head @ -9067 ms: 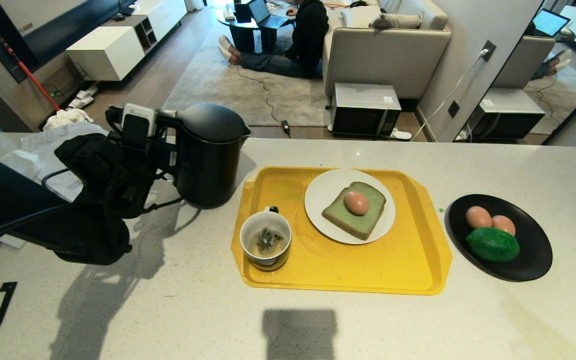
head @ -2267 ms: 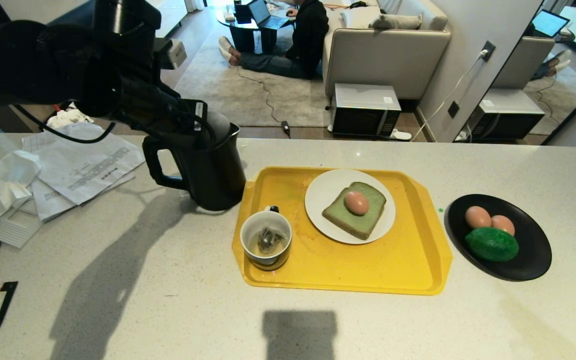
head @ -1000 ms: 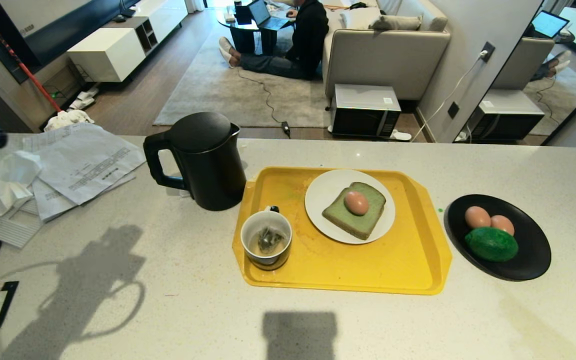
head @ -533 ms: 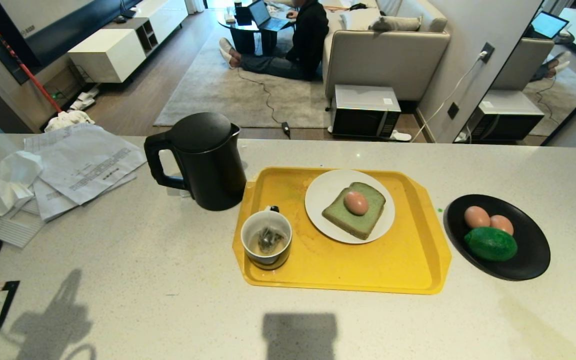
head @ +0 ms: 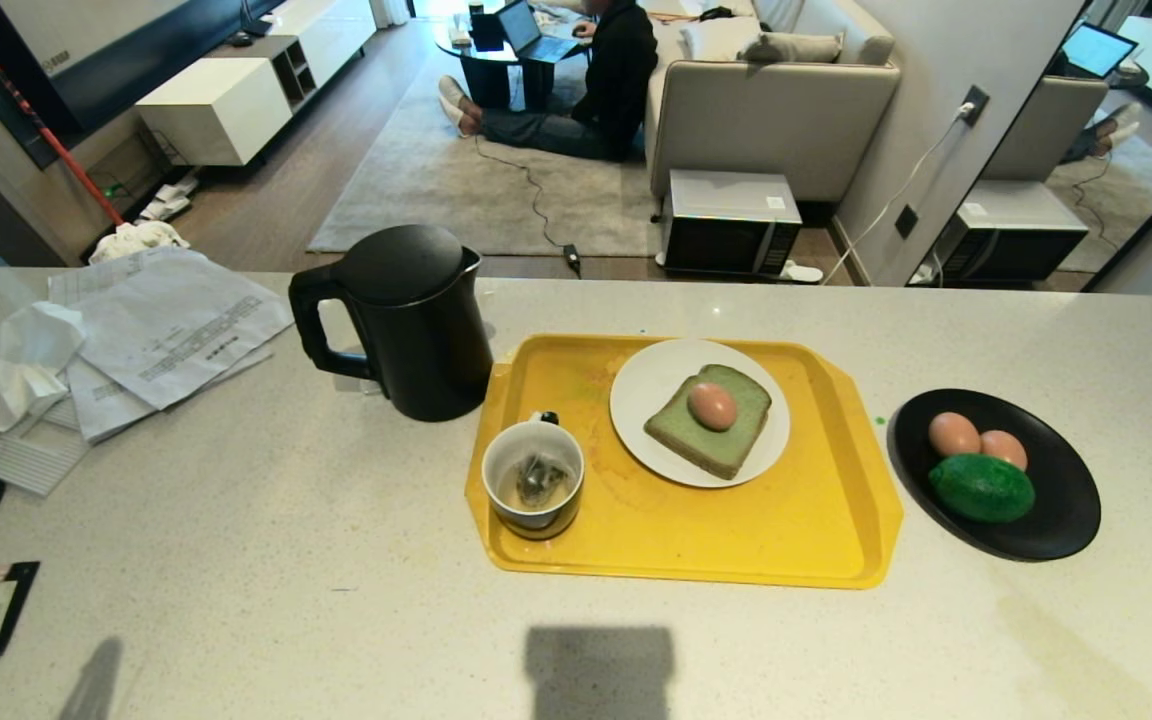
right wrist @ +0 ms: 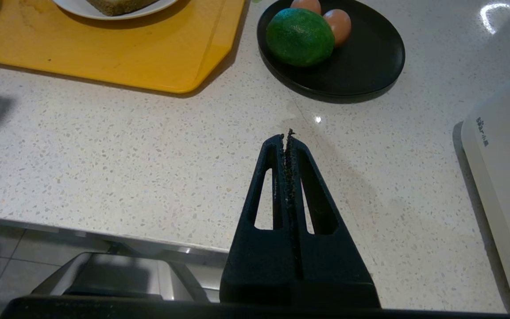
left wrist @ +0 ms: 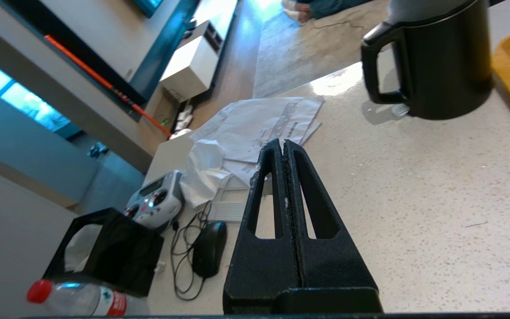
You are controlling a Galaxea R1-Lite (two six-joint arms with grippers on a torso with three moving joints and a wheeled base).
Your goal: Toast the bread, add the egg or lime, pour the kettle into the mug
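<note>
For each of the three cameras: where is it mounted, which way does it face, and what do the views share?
Head view: on the head, looking down at the counter; no arm shows.
Left wrist view: behind the shut left gripper, facing the kettle and papers.
Right wrist view: behind the shut right gripper, facing the lime on the black plate.
Shared: kettle in head and left wrist views; lime in head and right wrist views.

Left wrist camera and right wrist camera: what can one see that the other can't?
Only the left wrist view shows the kettle, papers, a computer mouse, a water bottle and the shut left gripper. Only the right wrist view shows the lime, two eggs on a black plate, and the shut right gripper. Both show the yellow tray and speckled counter.
</note>
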